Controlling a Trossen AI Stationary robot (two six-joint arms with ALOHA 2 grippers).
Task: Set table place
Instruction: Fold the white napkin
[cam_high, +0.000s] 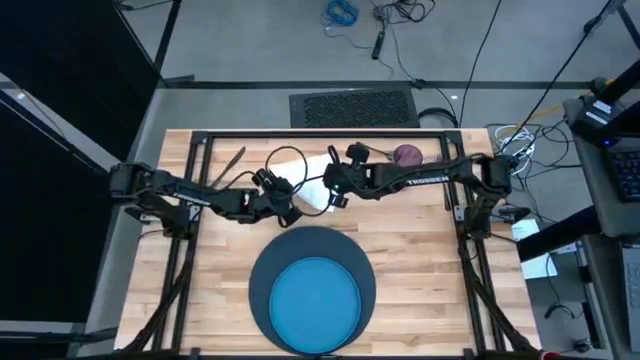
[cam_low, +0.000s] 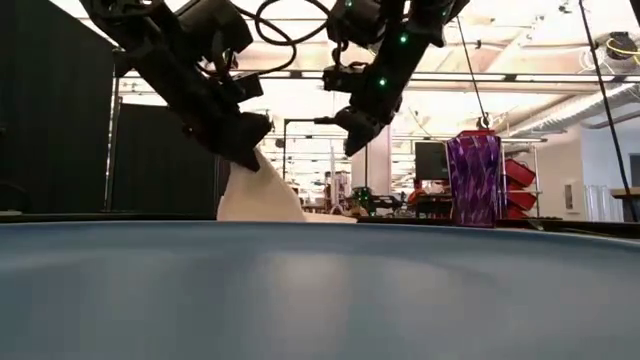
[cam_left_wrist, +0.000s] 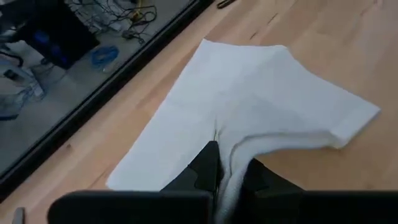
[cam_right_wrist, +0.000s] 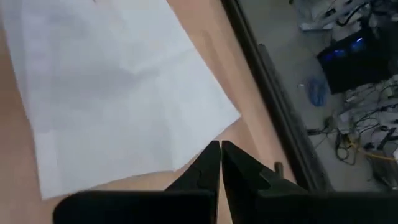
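The left gripper (cam_left_wrist: 231, 177) pinches a fold of the white napkin (cam_left_wrist: 249, 106), lifting it off the table (cam_high: 420, 250). The right gripper (cam_right_wrist: 221, 163) hovers beside it, fingers closed on nothing

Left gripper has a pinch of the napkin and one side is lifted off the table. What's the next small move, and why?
Probably carry it toward the mat's left side. The left gripper is shut on the white napkin, one part raised and the rest lying on the table. The right gripper hovers shut above its edge, gripping nothing. The blue plate already sits on the navy mat.
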